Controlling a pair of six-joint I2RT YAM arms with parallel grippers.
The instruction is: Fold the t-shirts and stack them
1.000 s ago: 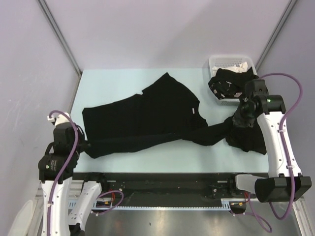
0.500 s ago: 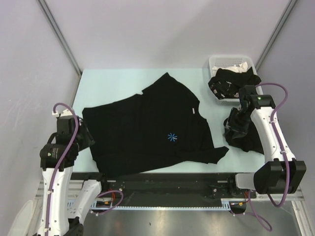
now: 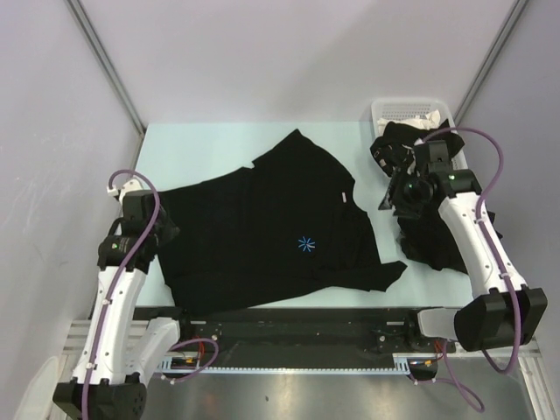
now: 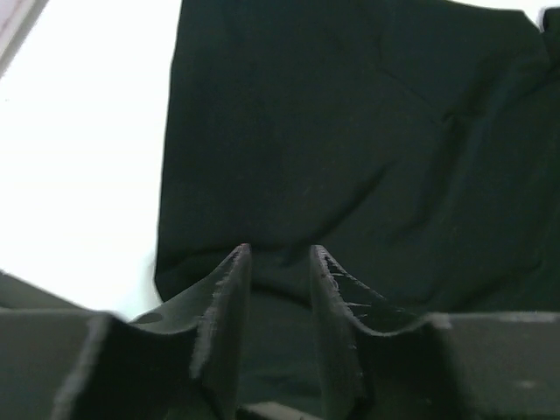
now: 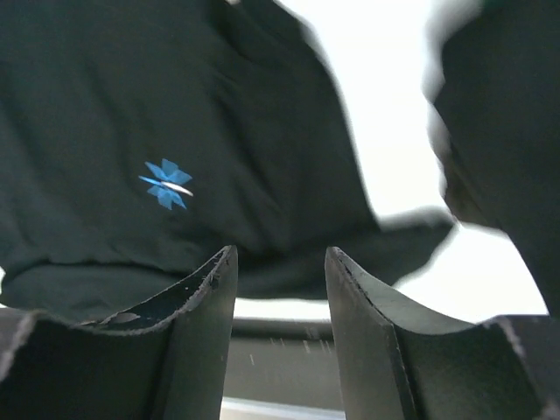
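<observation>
On the pale bench (image 3: pixel 219 149) 1 black shirt (image 3: pixel 254 236) lies spread flat, front side up. Its small blue star (image 3: pixel 305 244) shows near the middle. Its white neck label (image 3: pixel 343 199) sits by the collar. The long way of the shirt runs from left to right, a bit slanted. The neck end points to the right, and the bottom hem is at the left. 1 sleeve points to the far side of the bench. The other sleeve points to the near right.

At the right side of the bench lies a crumpled black pile (image 3: pixel 437 249), just beside the shirt's near sleeve. Behind it, in the far right corner, stands a white basket (image 3: pixel 407 108). A black bundle (image 3: pixel 398 149) spills over its near rim.

The left fingers (image 3: pixel 163 229) hang over the hem at the left edge of the shirt. They are partly open and hold nothing. The right fingers (image 3: pixel 391 198) are up over the gap between the collar and the pile. They are partly open too, with nothing between them.
</observation>
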